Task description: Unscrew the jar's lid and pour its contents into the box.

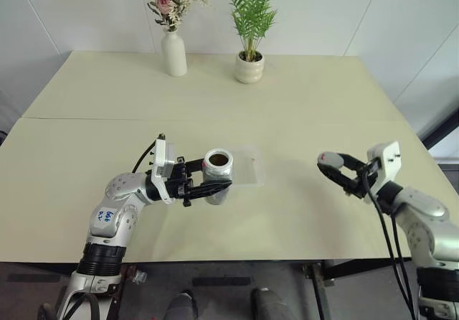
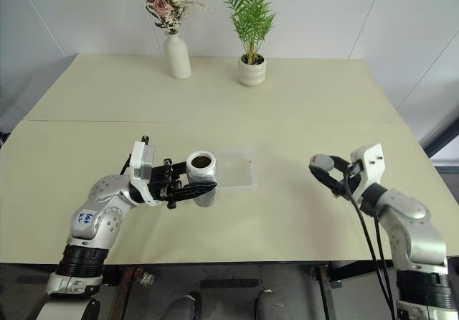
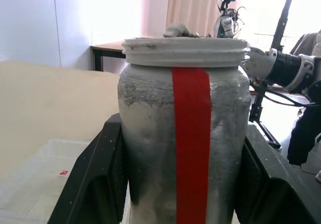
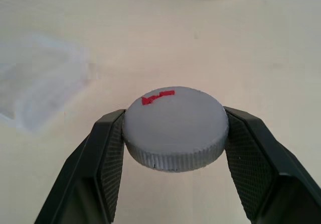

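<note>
Gripped between the two black fingers of the left tool [image 1: 204, 184], the jar [image 1: 216, 176] sits upright and open-mouthed, low over the near part of the tabletop [image 1: 301, 105], just beside the box [image 1: 247, 168]. Its lid [image 1: 328, 160] is already off: the right tool [image 1: 337, 171] holds it pinched by the rim, well apart from the jar on the robot's right side, above bare tabletop.

So the unscrewing looks done, and the step in hand seems to be getting the lid out of the way before pouring. The next move likely calls for the left arm to carry the jar's mouth over the box and tip it slowly, so that the contents [image 1: 217, 161] fall inside the low walls rather than scatter past them. The lid could be set down or simply kept aside; either should do.

The jar is a small cylinder with a white threaded neck, a cloudy, dusty-looking wall and a straight red stripe down its side. Inside the mouth the contents show as a dark brown patch; single bits cannot be made out. The lid is a flat round cap, matt silver-grey, with fine ribbing round its edge and a small red mark on top. The box is a shallow square tray of clear plastic with rounded corners, faint against the pale, smooth tabletop. The tool's finger pads are black and finely textured
</note>
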